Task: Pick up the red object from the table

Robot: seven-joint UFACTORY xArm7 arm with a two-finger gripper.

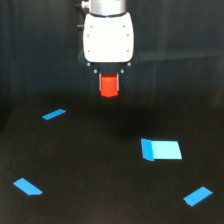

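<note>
1 red object (108,85), 1 flat light-blue square (161,149), 3 blue flat pieces (54,114).

My hand (109,80) hangs at the upper middle of the frame, white body above, dark fingers hard to make out against the dark background. The red object (109,85) sits between them, clear of the bench (90,165), upright. Below it, lower right of centre, lies a flat light-blue square (161,149). Thin blue pieces lie at the left (54,114), lower left (27,186) and lower right (198,196), all well apart.
</note>
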